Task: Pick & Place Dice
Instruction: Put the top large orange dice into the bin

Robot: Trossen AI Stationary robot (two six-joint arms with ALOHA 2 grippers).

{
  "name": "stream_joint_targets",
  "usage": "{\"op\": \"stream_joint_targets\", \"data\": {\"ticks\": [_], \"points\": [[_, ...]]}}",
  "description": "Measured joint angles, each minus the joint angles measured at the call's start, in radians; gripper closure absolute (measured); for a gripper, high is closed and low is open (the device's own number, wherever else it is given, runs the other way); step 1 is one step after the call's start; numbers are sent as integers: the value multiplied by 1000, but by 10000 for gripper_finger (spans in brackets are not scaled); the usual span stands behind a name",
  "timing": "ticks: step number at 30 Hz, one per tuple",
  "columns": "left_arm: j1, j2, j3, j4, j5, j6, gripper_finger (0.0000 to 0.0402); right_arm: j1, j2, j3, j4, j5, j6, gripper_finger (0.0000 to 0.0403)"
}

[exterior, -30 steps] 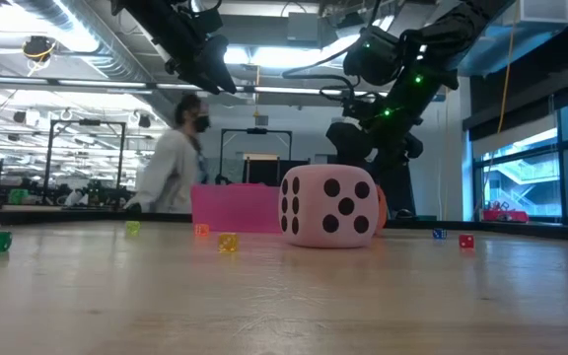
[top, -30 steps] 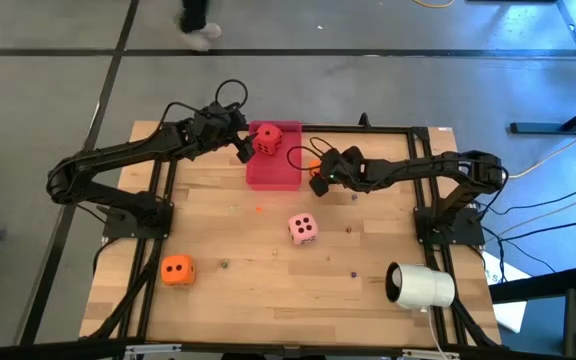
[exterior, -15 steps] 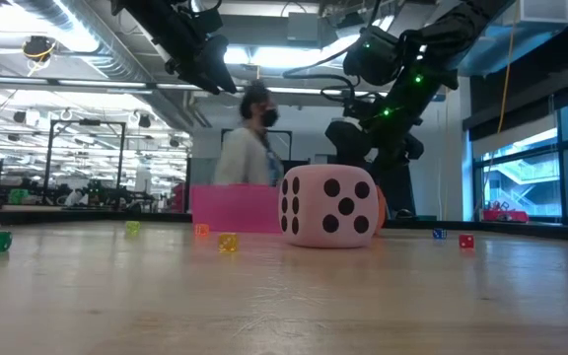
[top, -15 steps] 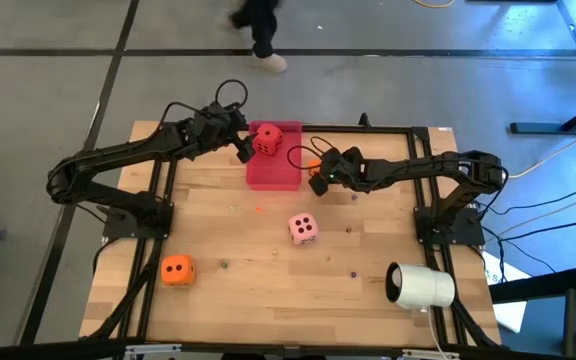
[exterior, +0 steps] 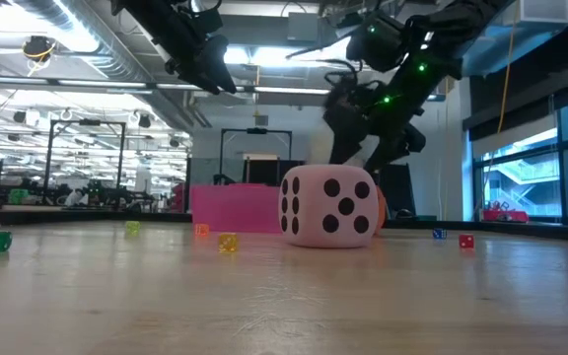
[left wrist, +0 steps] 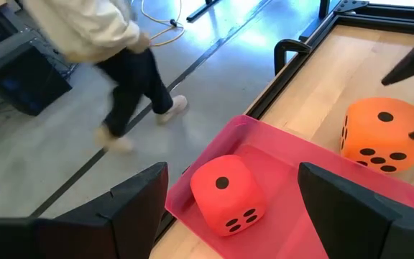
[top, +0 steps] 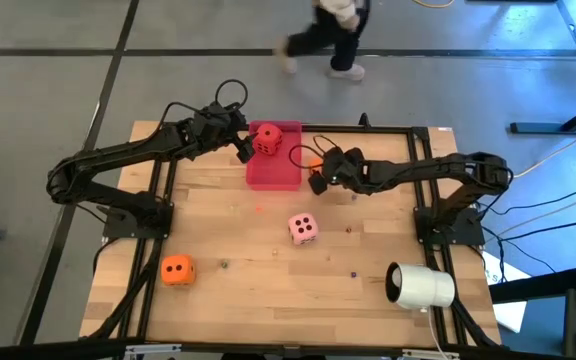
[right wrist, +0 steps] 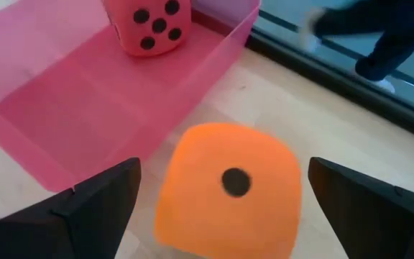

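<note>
Both jaws stand open, we see, holding nothing. Left jaws (top: 245, 148) hang over the tray's (top: 284, 176) far-left corner, fingers spread either side of the red die (top: 267, 139). Right jaws (top: 315, 176) sit just right of the tray, fingers wide around an orange die (right wrist: 225, 188) on the worktop (top: 258, 270); we cannot tell if they touch it.

Edges, room: tray sits at the far edge of the worktop, centre, its far end close to the black frame rail (top: 368, 128). We see the orange die just beside the tray's right wall, not inside. Near half of the worktop is mostly bare wood with a few tiny coloured cubes scattered. Pink die (top: 303, 229) sits mid-worktop, well apart from both arms. Second orange die (top: 177, 269) is near the left front edge. White cylinder (top: 421, 286) lies on its side near the right front edge.

Containers: tray holds one thing only, the red die, at its far end; rest of the tray floor is bare.

A person (top: 330, 28) walks on the floor beyond the far edge.
</note>
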Motion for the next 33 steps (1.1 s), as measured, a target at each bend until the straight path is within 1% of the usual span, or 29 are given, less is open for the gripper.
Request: {"op": "stream_joint_targets", "data": {"ticks": [4,10,15,24,33], "points": [[0,0,0,0,0,0,96,18,32,-1,2,35,23,3],[0,0,0,0,1,0,96,12,79,-1,0,103,67,3],[0,0,0,-1,1,0,96,7,111,2,11,103,141,3],[0,0,0,-3,1,1,96,8,164,3,7,147,230,3],[0,0,0,-8,0,16,96,29,182,3,8,163,226,2]]}}
